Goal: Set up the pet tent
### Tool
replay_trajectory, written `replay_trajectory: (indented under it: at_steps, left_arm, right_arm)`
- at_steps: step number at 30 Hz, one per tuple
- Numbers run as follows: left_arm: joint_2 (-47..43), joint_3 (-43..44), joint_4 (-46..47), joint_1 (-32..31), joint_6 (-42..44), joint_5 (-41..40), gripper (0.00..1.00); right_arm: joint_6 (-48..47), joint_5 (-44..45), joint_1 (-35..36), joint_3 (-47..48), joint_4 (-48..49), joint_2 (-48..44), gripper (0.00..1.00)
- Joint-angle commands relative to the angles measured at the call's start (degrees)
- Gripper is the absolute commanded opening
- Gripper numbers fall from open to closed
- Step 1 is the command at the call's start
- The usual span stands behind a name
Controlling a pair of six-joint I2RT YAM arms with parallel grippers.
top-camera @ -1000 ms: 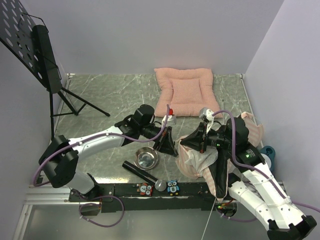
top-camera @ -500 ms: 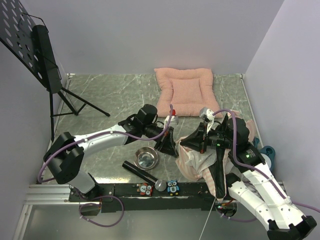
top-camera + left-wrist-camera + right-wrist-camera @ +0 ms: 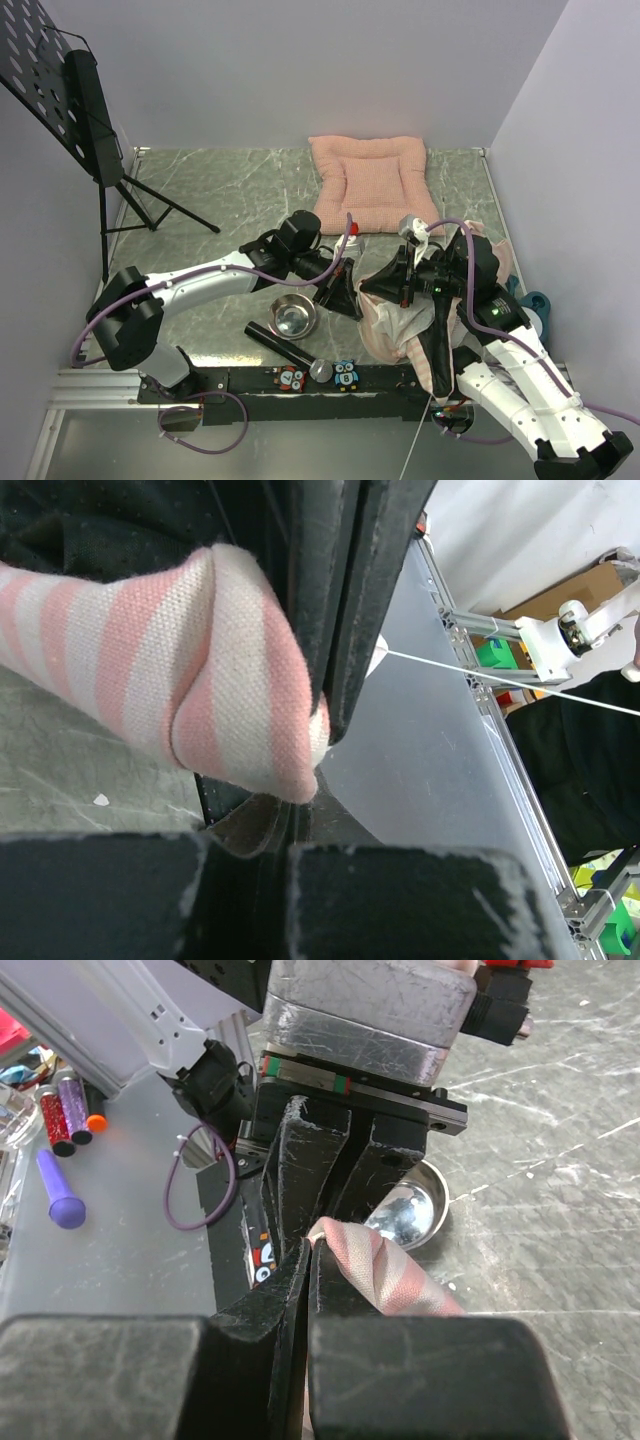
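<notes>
Top external view: two arms, the left arm [image 3: 190,282] and the right arm [image 3: 510,370], meet near the front of the table [image 3: 220,200]. One pet tent [image 3: 440,335] lies crumpled at the front right, bunched under and around the right arm, with black floor and pink stripes mixed together. The left gripper [image 3: 340,290] and right gripper [image 3: 388,284] face each other closely, each pinched tight on a fold of the tent. One pink cushion [image 3: 370,185] lies flat behind them. One steel bowl [image 3: 293,317], one black tube [image 3: 283,345] and two owl figures [image 3: 291,378] (side by side on the front rail) sit near the left arm, and one music stand [image 3: 75,110] stands far left. Left wrist view: one striped tent corner [image 3: 230,690] fills the upper left of the frame, clamped between black fingers [image 3: 385,600] and hiding most of the table. Right wrist view: closed fingers [image 3: 420,1380] hold the striped tip [image 3: 385,1270], with the bowl [image 3: 405,1215] behind.
</notes>
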Motion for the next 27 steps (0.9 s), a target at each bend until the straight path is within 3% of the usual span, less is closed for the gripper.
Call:
replay_trajectory:
  at_steps: [1,16,27]
  left_arm:
    - [1.5,-1.1,-6.9,-2.6,0.6,-4.1,0.01]
    - [-0.8,2.9,-12.1,-2.6,4.5,-7.2,0.01]
    - [-2.1,7.2,-21.9,-2.6,11.6,-11.7,0.01]
  right_arm:
    - [-0.4,-2.4,-0.3,4.7,15.8,-0.9,0.00]
    - [-12.7,-8.4,-0.3,7.1,-0.9,0.9,0.00]
    - [-22.7,-7.9,-0.1,9.5,-13.8,2.8,0.00]
